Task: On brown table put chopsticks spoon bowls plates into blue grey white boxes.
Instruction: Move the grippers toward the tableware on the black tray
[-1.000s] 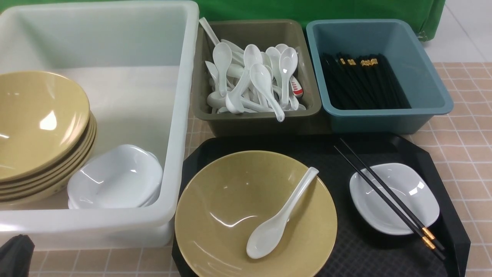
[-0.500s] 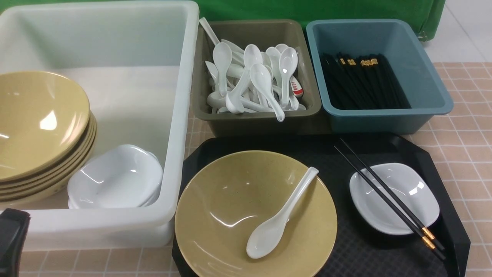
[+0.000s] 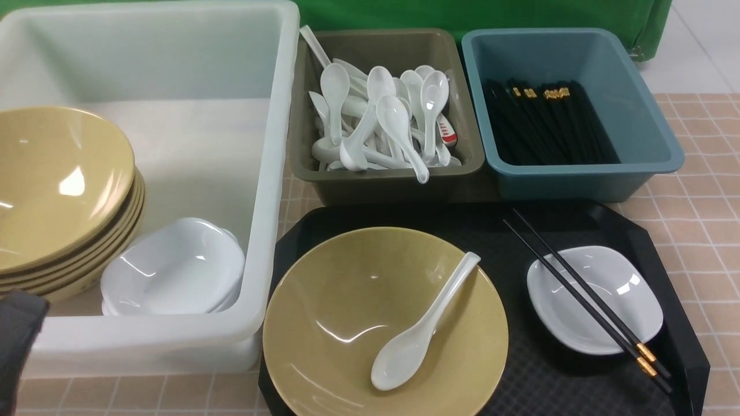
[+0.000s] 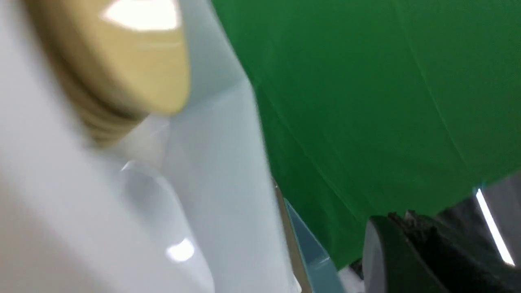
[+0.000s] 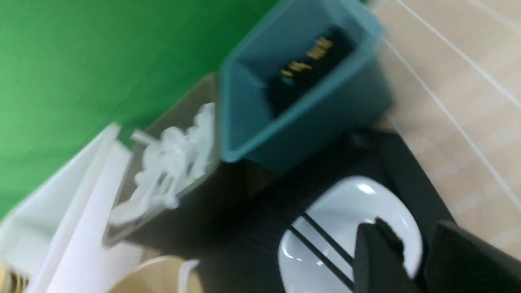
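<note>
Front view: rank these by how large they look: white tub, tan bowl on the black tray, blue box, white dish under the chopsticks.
1. white tub, by far the largest.
2-3. tan bowl and blue box: they look alike, and the bowl sits nearer the camera, so unranked.
4. white dish, smallest.

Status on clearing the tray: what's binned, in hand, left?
Done: white tub holds stacked tan bowls and white dishes; olive-grey bin holds soup spoons; blue bin holds black chopsticks.
In hand: nothing visibly held; right gripper is open, aimed at the square dish.
Left: everything on the black tray: one tan bowl with a white spoon in it, and that dish with a chopstick pair across it.
</note>
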`<state>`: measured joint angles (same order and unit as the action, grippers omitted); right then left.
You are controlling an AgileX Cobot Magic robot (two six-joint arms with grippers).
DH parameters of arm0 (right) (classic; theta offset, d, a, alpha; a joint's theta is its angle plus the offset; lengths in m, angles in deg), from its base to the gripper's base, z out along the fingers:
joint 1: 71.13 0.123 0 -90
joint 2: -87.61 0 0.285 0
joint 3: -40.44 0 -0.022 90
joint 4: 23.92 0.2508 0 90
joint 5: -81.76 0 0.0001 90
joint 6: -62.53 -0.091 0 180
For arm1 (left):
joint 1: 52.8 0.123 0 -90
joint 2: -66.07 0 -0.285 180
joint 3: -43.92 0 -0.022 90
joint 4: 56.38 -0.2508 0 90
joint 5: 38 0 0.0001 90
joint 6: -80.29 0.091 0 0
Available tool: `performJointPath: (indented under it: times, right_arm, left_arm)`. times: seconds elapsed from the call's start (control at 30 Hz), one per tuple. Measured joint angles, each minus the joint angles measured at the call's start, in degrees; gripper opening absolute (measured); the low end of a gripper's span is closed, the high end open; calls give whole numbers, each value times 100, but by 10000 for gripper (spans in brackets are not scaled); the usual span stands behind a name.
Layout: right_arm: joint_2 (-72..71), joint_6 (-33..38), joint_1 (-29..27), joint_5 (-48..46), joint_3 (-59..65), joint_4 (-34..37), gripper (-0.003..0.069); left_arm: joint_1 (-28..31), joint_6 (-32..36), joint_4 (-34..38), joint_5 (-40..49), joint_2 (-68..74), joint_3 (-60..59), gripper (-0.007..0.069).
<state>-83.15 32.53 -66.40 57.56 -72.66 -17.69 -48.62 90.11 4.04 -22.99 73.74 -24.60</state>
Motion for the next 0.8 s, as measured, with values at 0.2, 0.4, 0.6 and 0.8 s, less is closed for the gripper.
performJointPath:
  times: [0.2, 0.4, 0.6, 0.8]
  right_arm:
    - [1830, 2449, 292, -1122, -1555, -6, 48]
    - [4195, 4286, 327, -2851, -3250, -46, 36]
    - [6193, 4804, 916, -3553, -4525, -96, 38]
    - [7528, 4829, 1335, -3572, -5182, -268, 103]
  left_arm:
    - [0, 1213, -1471, 1286, 1571, 1549, 2]
    - [0, 1317, -3103, 3095, 3437, 3363, 2]
    - [-828, 1324, -3972, 3860, 4931, 4550, 2]
    - [-2294, 1489, -4322, 4223, 6123, 5061, 2]
